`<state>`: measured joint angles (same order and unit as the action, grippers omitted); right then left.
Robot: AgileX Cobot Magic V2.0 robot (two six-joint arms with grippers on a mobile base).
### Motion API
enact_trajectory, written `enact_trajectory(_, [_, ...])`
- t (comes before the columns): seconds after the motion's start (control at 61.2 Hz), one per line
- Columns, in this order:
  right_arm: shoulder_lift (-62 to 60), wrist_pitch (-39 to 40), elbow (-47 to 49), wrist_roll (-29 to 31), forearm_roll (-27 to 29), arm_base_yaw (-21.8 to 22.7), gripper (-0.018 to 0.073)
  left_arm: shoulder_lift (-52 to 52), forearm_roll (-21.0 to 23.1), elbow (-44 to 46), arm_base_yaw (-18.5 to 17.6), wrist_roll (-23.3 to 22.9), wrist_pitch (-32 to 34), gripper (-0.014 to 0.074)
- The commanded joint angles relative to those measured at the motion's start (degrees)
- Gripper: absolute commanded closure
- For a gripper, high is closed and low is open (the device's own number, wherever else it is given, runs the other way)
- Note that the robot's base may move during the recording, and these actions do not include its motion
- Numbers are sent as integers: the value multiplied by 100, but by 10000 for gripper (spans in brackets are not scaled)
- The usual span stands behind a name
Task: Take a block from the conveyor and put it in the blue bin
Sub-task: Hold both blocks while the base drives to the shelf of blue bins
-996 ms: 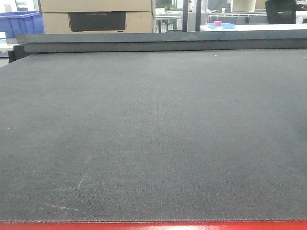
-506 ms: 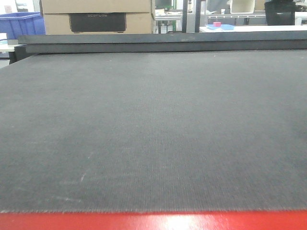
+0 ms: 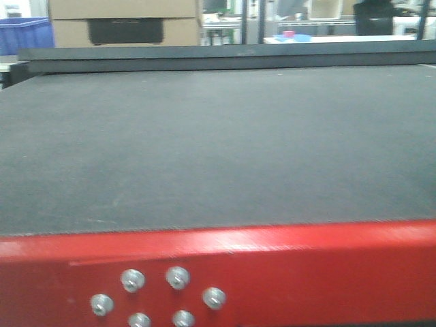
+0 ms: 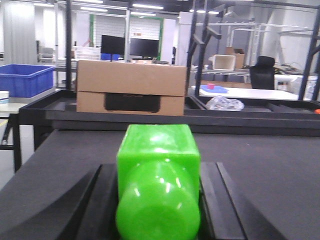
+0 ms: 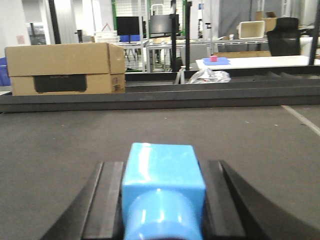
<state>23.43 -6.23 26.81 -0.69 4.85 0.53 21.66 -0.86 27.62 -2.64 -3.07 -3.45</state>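
Observation:
The conveyor [image 3: 218,136] is a wide dark grey woven belt with a red frame edge [image 3: 272,259] along its near side; no block lies on it in the front view. My left gripper [image 4: 159,167] is shut on a glossy green block [image 4: 157,200], held just above the belt. In the right wrist view, a light blue block [image 5: 162,190] sits between the black fingers of my right gripper [image 5: 164,165], which is shut on it. The blue bin [image 4: 25,80] stands beyond the belt's far left corner and shows again in the front view as the same bin [image 3: 24,34].
A black rail [image 3: 218,58] runs along the belt's far edge. Behind it sits a cardboard box [image 4: 131,92] and a crumpled clear bag [image 4: 225,103]. Several bolts [image 3: 177,277] stud the red frame. A white table [image 5: 260,61] with a pink item stands further back.
The front view has shifted: the red frame edge has climbed from a thin strip to fill the bottom third, bringing its bolts into view. The belt surface stays bare throughout.

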Motion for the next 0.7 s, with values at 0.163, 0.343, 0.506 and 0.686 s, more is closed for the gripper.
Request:
enact_trajectory(0.163, [-26,128,-15,23,11,9,715,-37,23,-7,1,4,141,707])
enact_trajectory(0.343, [-26,128,-15,23,11,9,715,-48,23,-7,1,4,141,707])
enact_trajectory(0.506, [-26,128,-15,23,11,9,715,-48,23,-7,1,4,141,707])
enact_trajectory(0.686, [-26,128,-15,23,11,9,715,-48,23,-7,1,4,141,707])
